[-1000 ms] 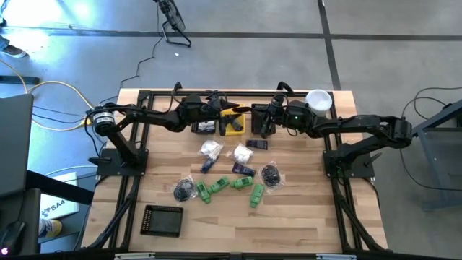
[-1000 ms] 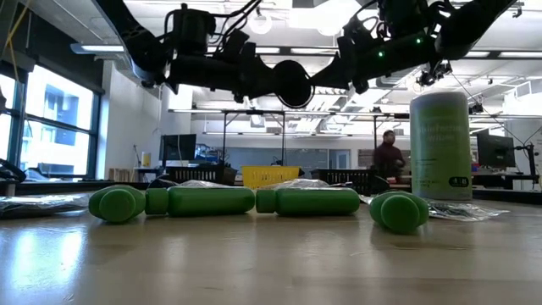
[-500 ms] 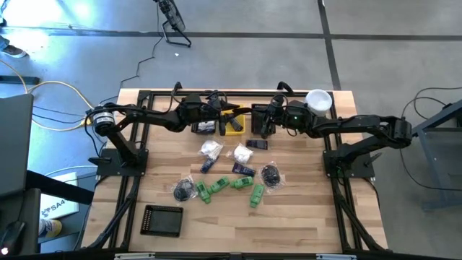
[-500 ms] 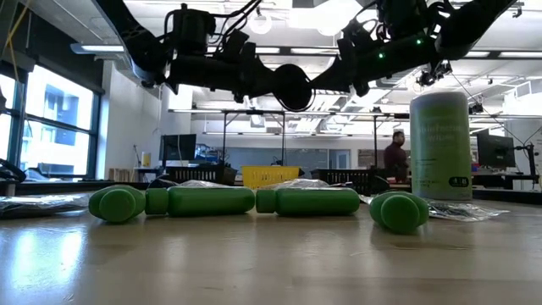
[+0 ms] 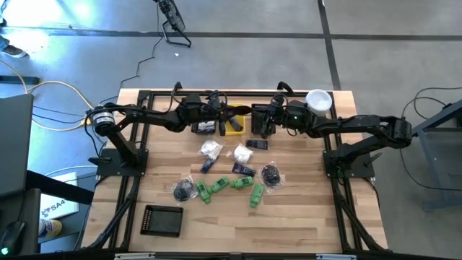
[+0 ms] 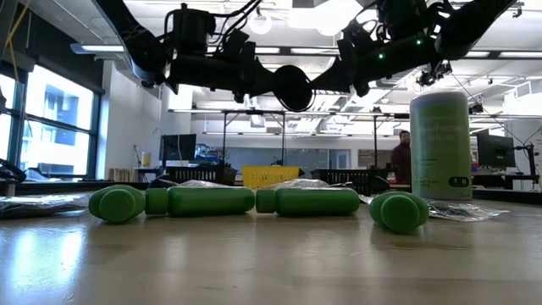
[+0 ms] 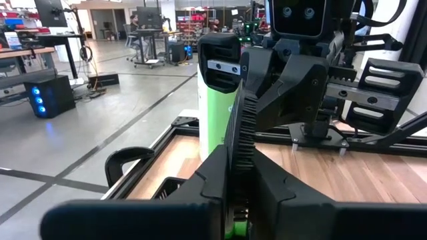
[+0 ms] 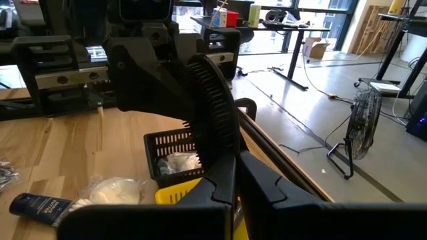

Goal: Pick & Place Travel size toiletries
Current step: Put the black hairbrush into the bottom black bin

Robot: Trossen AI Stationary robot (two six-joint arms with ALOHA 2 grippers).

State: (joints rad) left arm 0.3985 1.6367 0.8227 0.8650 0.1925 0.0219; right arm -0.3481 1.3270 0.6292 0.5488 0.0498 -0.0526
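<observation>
Reaching both arms in over the far side of the table, elbows out, wrists pointing at each other across the middle. My left gripper [image 5: 232, 113] hangs above the yellow bin [image 5: 232, 128], w/ the black bin [image 5: 204, 127] just left of it. Fingers look pressed together in the left wrist view, a bit of bright green showing low down betw. them — can't tell if that's a bottle I'm gripping or something beyond. My right gripper [image 5: 258, 120] sits just right of the yellow bin, clenched on nothing, fingers [image 8: 212, 117] edge to edge.

Toiletries lie nearer than both grippers, mid-table — white packets [image 5: 211, 149], dark tubes [image 5: 242, 170] and one tube [image 5: 258, 144] just near of my right gripper. Green bottles [image 5: 214, 188] sit further toward the near edge, flanked by black round pieces [image 5: 271, 174]; the low view has the bottles [image 6: 200, 200] lying on their sides in a row. Big pale-green cylinder [image 5: 318, 100] stands at the far right corner. Another black bin [image 5: 163, 219] at near left, well apart.
</observation>
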